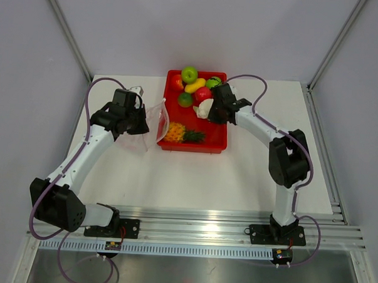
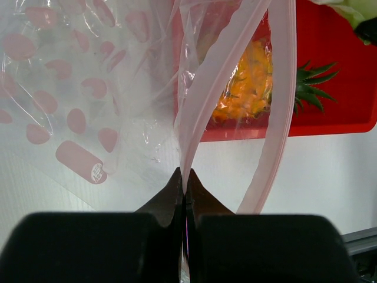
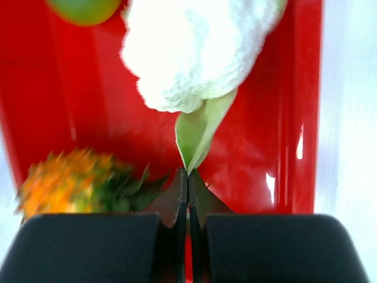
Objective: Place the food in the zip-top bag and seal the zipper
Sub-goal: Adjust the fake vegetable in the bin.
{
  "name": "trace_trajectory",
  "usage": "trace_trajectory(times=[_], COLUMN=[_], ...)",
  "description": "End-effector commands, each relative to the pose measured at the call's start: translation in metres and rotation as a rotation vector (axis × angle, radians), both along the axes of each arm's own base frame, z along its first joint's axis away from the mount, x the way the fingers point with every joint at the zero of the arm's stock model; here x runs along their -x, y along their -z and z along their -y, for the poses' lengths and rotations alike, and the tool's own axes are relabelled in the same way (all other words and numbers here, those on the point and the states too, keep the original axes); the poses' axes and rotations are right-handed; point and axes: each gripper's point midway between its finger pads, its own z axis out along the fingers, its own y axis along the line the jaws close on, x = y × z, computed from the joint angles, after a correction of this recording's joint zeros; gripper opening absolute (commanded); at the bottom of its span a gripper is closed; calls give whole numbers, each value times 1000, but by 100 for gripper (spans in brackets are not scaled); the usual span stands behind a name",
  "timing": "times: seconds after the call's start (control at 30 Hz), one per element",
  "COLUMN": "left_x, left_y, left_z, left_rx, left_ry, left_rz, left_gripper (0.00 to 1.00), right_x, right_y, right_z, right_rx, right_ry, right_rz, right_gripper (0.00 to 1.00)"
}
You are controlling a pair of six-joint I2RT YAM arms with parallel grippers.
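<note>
The clear zip-top bag (image 1: pixel 153 124) hangs upright left of the red tray, its mouth open; my left gripper (image 2: pixel 185 177) is shut on one side of the pink zipper (image 2: pixel 203 88), while the other side (image 2: pixel 281 106) loops free. My right gripper (image 3: pixel 188 174) is shut on the green leaf (image 3: pixel 200 132) of the white cauliflower (image 3: pixel 194 47), held over the tray (image 1: pixel 205 108). The orange pineapple (image 1: pixel 177 133) lies at the tray's near end, also seen as a blurred pineapple (image 3: pixel 65 183) in the right wrist view. Green apple (image 1: pixel 189 74), yellow fruit (image 1: pixel 194 86) and red fruit (image 1: pixel 202 94) sit at the far end.
The red tray (image 1: pixel 217 146) stands at the table's middle back. The bag carries pink printed ovals (image 2: pixel 79 159). White walls close in the table on three sides, and an aluminium rail (image 1: pixel 197 229) runs along the near edge.
</note>
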Motion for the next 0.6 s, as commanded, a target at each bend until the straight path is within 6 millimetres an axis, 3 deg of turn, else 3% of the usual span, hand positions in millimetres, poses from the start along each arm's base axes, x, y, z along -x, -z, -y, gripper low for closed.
trace_trajectory(times=[0.0, 0.13, 0.17, 0.27, 0.43, 0.57], left_x=[-10, -8, -8, -7, -7, -6], left_y=[-31, -31, -31, -30, -30, -29], left_z=[2, 1, 0, 0, 1, 1], left_rx=[26, 23, 20, 19, 26, 28], left_ry=[6, 7, 5, 7, 7, 6], left_rz=[96, 97, 100, 97, 98, 95], left_gripper=[0, 0, 0, 0, 0, 0], right_x=[21, 45, 48, 48, 20, -17], right_y=[-36, -36, -37, -45, -71, -68], right_z=[-15, -13, -13, -6, 1, -5], right_rx=[-26, -24, -19, 33, 122, 196], right_ry=[-63, -76, -81, -80, -60, -60], right_rz=[88, 73, 73, 89, 177, 189], right_gripper=[0, 0, 8, 47, 58, 82])
